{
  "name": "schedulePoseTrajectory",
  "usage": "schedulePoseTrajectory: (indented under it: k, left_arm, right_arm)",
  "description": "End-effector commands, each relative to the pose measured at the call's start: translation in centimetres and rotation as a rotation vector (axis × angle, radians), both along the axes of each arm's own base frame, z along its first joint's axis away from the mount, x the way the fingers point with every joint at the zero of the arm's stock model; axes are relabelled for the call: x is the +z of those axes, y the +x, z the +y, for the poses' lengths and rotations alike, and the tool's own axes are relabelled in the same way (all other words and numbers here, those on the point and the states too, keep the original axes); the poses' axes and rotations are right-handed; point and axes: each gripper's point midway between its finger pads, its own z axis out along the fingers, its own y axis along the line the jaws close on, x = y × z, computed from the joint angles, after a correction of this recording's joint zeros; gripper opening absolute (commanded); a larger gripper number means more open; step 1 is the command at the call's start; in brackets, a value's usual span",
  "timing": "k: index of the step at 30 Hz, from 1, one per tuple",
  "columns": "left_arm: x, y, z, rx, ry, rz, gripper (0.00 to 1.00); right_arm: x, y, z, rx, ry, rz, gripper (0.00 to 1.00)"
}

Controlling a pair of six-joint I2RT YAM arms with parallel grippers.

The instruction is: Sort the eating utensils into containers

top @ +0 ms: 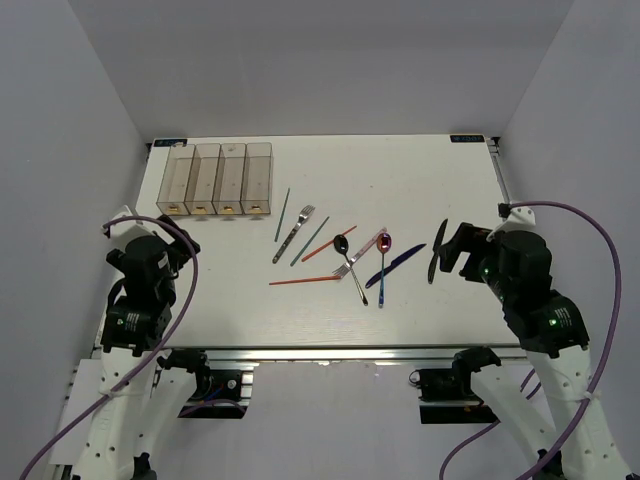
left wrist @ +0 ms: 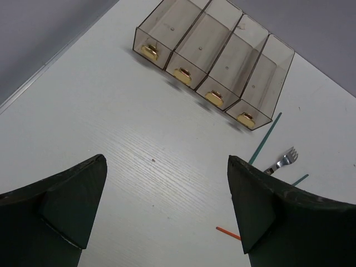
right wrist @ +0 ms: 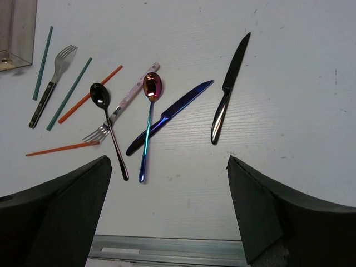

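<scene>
Showing the table (top: 420, 170) with four joined clear containers (top: 217, 178) at its far left, the left gripper (left wrist: 167, 167) and right gripper (right wrist: 168, 167) with jaws wide apart and empty, and the eating utensils (top: 341, 243) scattered mid-table, outside the containers.

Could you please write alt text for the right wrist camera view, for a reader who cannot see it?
Ten utensils lie scattered on a white table: two forks, two spoons, two dark knives, two green chopsticks and two orange ones. The open right gripper frames the bottom edge; a clear container's corner shows top left.
</scene>
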Motion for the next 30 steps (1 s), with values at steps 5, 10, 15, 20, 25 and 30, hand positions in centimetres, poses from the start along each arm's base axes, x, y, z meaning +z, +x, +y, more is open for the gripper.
schedulePoseTrajectory:
  k: [5,10,15,20,25,30]
  left_arm:
    - [0.3,-0.3,0.5,0.026,-0.003,-0.019,0.98]
    - [0.7,-0.5,0.5,0.024,-0.007,-0.047,0.98]
    - [0.6,-0.4,0.2,0.007,-0.011,-0.046,0.98]
    - [0.6,-0.3,0.0,-0.002,-0.013,-0.048,0.98]
    - [0.4,-0.2,-0.1,-0.011,-0.013,-0.039,0.98]
    - [0.3,0.0,-0.4,-0.024,-0.014,-0.036,0.98]
  right_arm:
    - [0.8,0.0,2.9,0.139,0.084,-0.028,0.89]
    - [-1.2,1.2,5.1,0.210,0.137,0.053,0.89]
    - [-4.7,3.4,6.8,0.204,0.180,0.173,0.89]
    - [-8.8,5.2,7.8,0.106,0.042,0.299,0.89]
    - [-13.6,5.2,10.1,0.085,-0.047,0.422,0.77]
    - [-17.8,3.9,12.4,0.115,-0.095,0.485,0.55]
